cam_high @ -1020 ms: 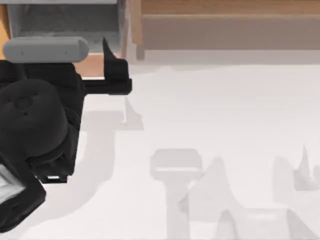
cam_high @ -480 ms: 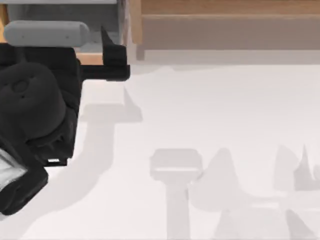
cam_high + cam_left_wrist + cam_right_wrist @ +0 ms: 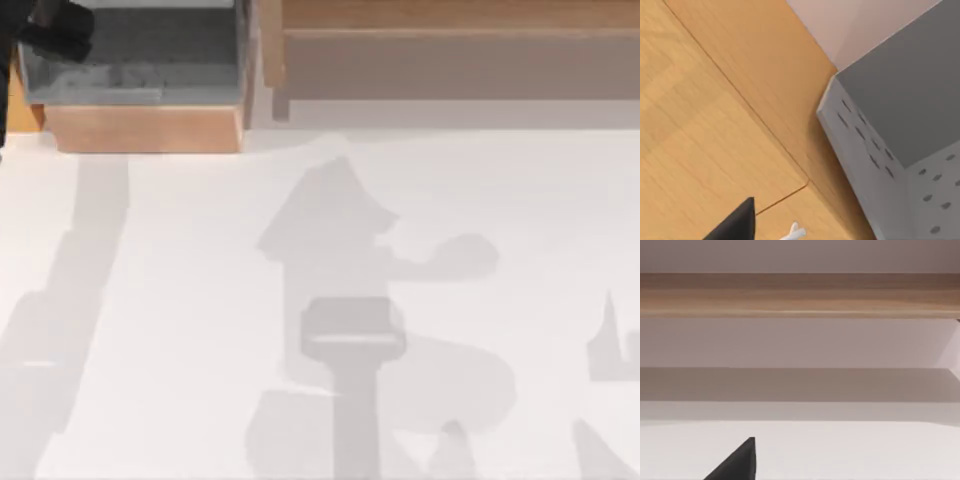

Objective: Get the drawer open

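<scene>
One drawer (image 3: 140,75) stands pulled out at the far left of the table (image 3: 450,230), its grey inside open to the camera above and its wooden front panel (image 3: 140,130) facing the near edge. Beside the drawer, toward the table's right, a long wooden cabinet (image 3: 450,40) runs along the back edge. Of the left arm, a dark piece (image 3: 55,28) sits over the drawer's far left corner at the top edge of the top view; whether its claw is released or clenched cannot be told. From the left wrist camera, one black fingertip (image 3: 737,224) shows over wooden board, with the drawer's grey perforated wall (image 3: 865,145) close by and a small white piece (image 3: 795,232) just beside the tip. From the right wrist camera, a single black fingertip (image 3: 737,464) hangs over bare white tabletop, well apart from the drawer, facing the cabinet's wooden band (image 3: 800,295); that claw's state cannot be told either. Grey shadows (image 3: 350,330) lie across the table in front of the drawer.
</scene>
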Controlling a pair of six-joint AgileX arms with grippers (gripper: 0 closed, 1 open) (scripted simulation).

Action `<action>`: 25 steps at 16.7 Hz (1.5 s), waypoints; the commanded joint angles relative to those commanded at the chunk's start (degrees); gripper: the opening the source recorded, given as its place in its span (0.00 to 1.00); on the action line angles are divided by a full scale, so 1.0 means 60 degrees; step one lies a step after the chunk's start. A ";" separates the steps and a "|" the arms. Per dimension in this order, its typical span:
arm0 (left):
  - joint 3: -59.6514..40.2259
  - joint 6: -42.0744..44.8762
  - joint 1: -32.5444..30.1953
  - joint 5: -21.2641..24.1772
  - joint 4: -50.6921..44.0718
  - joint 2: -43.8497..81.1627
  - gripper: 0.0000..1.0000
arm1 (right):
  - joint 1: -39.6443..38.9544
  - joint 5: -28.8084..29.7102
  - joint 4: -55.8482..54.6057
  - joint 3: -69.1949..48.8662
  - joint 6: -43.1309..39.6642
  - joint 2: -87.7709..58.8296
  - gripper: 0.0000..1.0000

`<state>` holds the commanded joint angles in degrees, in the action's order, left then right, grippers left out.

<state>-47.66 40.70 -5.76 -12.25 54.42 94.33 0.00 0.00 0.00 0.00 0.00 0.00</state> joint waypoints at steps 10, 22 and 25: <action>-0.2279 0.7811 0.4880 0.5574 0.1894 0.5263 1.00 | 0.0000 0.0000 0.0000 0.0000 0.0000 0.0000 1.00; -0.2838 0.8346 0.4883 0.6408 0.1991 0.6173 1.00 | 0.0000 0.0000 0.0000 0.0000 0.0000 0.0000 1.00; -0.3438 0.8342 0.4762 0.6291 0.1686 0.6467 1.00 | 0.0000 0.0000 0.0000 0.0000 0.0000 0.0000 1.00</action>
<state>-68.29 90.75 22.81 25.49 64.54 133.13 0.00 0.00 0.00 0.00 0.00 0.00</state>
